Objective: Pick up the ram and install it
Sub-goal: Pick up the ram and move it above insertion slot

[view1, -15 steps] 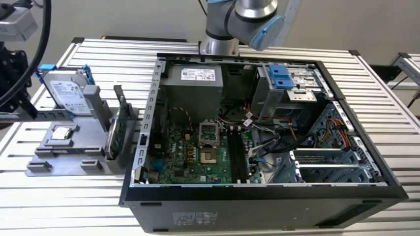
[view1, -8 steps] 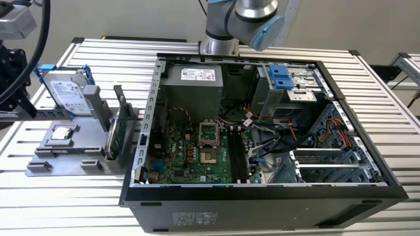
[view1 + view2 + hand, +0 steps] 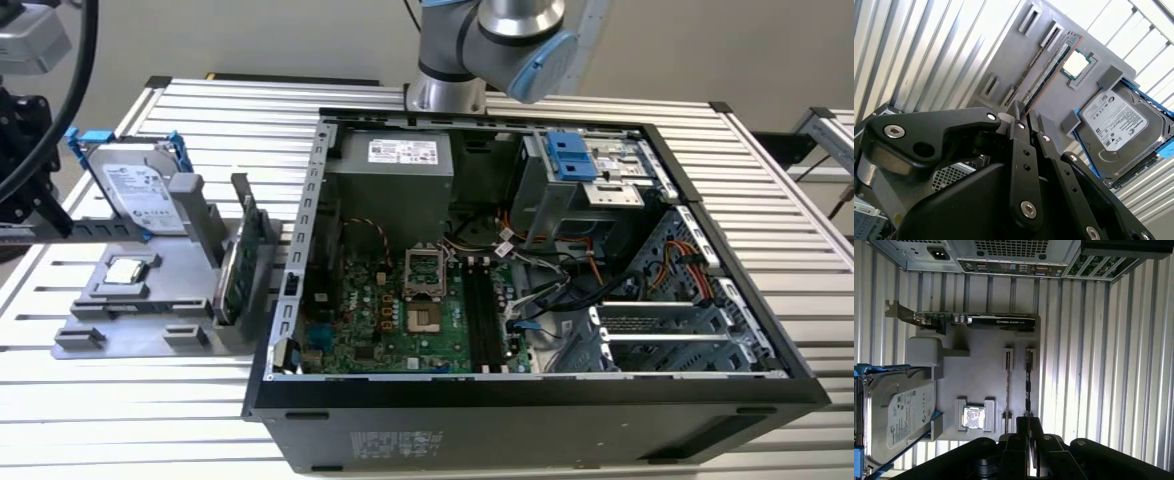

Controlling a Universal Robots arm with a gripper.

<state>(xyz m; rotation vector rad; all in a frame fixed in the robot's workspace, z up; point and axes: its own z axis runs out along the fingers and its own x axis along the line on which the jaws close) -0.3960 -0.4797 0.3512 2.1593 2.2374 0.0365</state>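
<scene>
The ram (image 3: pixel 1028 382) is a long thin dark stick held in my gripper above the grey holder (image 3: pixel 989 365). In the second wrist view the ram (image 3: pixel 1046 70) runs slantwise over the holder (image 3: pixel 1004 55). My gripper (image 3: pixel 1028 421) hangs well above the holder. Its black fingers (image 3: pixel 1015 120) lie close together with the ram between them. The open computer case (image 3: pixel 534 250) shows the motherboard (image 3: pixel 400 310) and its black memory slots (image 3: pixel 483 310).
On the holder (image 3: pixel 134 300) rest a silver hard drive (image 3: pixel 896 410) in a blue bracket, a processor chip (image 3: pixel 974 417) and a graphics card (image 3: pixel 989 321) on edge. A second stick stands in a slot (image 3: pixel 1007 385) there. All of it sits on a ribbed metal table (image 3: pixel 1094 365).
</scene>
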